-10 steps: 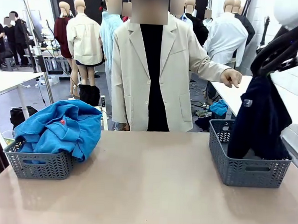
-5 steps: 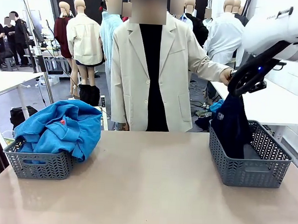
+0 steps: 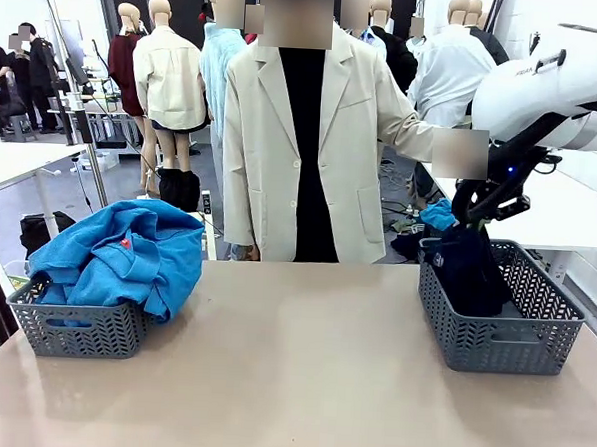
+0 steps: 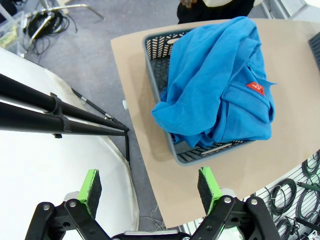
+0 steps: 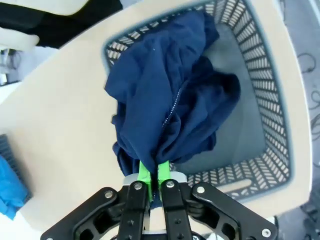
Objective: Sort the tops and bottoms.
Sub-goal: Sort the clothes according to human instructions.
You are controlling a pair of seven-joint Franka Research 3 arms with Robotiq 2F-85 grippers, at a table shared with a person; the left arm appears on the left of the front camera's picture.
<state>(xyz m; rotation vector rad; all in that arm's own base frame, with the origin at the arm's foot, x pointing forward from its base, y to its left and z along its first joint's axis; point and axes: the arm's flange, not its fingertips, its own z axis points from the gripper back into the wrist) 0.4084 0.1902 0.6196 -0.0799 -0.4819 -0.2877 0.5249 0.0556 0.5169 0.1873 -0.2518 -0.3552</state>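
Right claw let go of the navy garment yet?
No, the right claw is shut on the navy garment, which hangs into the grey basket.

- A robotics lab or test workshop, set up for sorting clothes.
- A white robot arm (image 3: 551,92) reaches in at the upper right.
- A beige table (image 3: 301,374) fills the lower frame.
- Coiled cables (image 4: 47,24) lie on grey floor, upper left.

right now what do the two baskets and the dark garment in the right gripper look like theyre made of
Both baskets, left and right: grey, matte, apparently moulded plastic, judging by the rigid walls with regular cut-out slots. The navy garment: soft woven-looking cloth, matte, folding limply from the right gripper, with a light zipper line down it; the exact fibre can't be told.
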